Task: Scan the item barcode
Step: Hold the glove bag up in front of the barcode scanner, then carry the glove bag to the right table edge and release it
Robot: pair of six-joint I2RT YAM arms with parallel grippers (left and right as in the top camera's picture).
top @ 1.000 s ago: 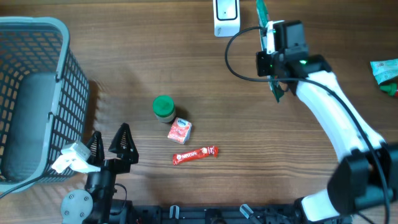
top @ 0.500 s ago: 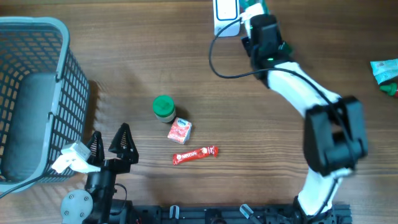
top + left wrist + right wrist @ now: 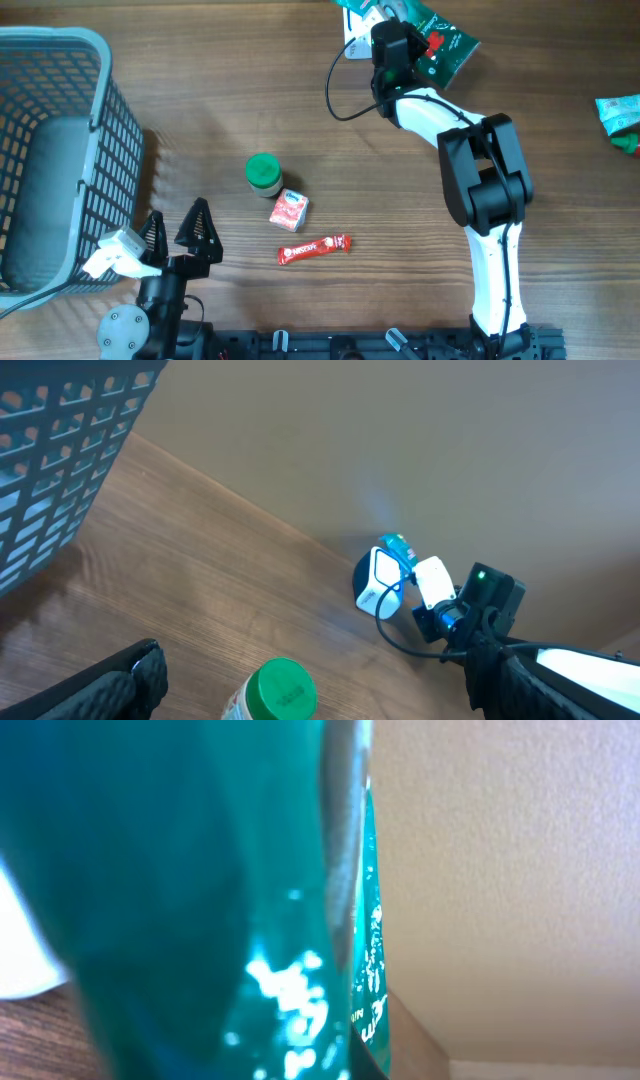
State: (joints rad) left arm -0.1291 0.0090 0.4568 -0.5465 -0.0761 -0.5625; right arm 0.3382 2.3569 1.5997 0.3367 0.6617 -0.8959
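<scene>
Green packet [image 3: 445,45] has swung over the white scanner [image 3: 378,582].

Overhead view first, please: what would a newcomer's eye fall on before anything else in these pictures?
The right gripper, stretched to the table's far edge, is shut on a green packet held over the white scanner. Next comes the big blue basket on the left. Then there is the little cluster mid-table: a green-lidded jar, a pink carton and a red snack bar.
</scene>
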